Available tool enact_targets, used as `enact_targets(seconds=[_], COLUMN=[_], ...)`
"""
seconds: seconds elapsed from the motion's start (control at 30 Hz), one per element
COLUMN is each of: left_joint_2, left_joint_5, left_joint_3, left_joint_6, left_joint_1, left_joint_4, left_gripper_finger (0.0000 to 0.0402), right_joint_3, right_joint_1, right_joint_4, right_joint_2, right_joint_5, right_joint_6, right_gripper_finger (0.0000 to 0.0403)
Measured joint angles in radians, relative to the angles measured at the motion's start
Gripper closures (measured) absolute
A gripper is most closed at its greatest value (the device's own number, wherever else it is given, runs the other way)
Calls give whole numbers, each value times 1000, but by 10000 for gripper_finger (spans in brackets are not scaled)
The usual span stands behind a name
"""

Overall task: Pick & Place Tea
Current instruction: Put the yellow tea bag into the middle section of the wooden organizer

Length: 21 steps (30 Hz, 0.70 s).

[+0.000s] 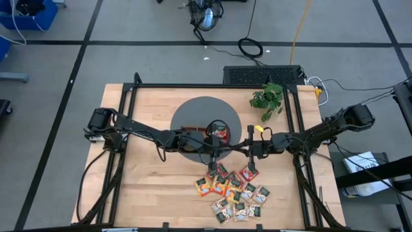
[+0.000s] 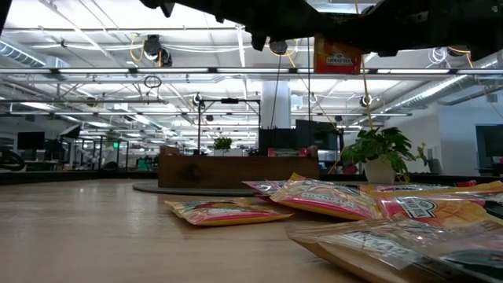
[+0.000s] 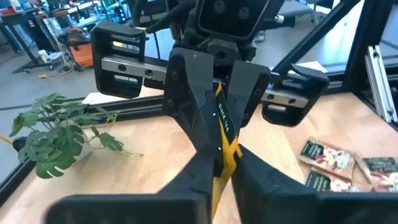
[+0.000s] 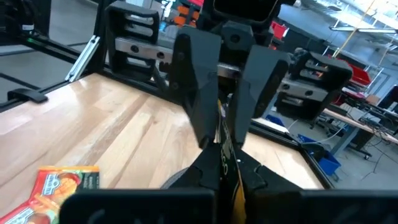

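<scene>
Even bright overhead light, soft shadows on the table (image 1: 154, 187). Ceiling strip lights (image 2: 94, 23) blow out in low view; near sachets (image 2: 393, 244) blurred. Wrist views soft, close fingers (image 3: 199, 124) out of focus.

A light wooden surface (image 1: 148, 187) carries a round grey mat (image 1: 193, 111) at its middle, a small potted plant (image 1: 268, 98) near one far corner, and tea sachets (image 1: 233, 192) scattered along the near edge.
</scene>
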Motion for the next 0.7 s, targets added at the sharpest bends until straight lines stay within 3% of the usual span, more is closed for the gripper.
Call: enact_targets(seconds=[0.07,0.4,0.7], left_joint_2=[-2,-2,-2], left_joint_5=[-1,30,11], left_joint_3=[-1,-1,1], left_joint_6=[15,78,70], left_joint_1=[-1,-3,0], left_joint_4=[-2,-6,-12], left_gripper_finger=[393,399,400], right_joint_3=[-1,-1,-1], right_joint_1=[0,7,32], right_joint_4=[-9,-23,-25], right_joint_2=[0,0,-7], right_joint_5=[-1,-13,49], right_joint_6=[14,22,52], right_gripper_finger=[402,397,270])
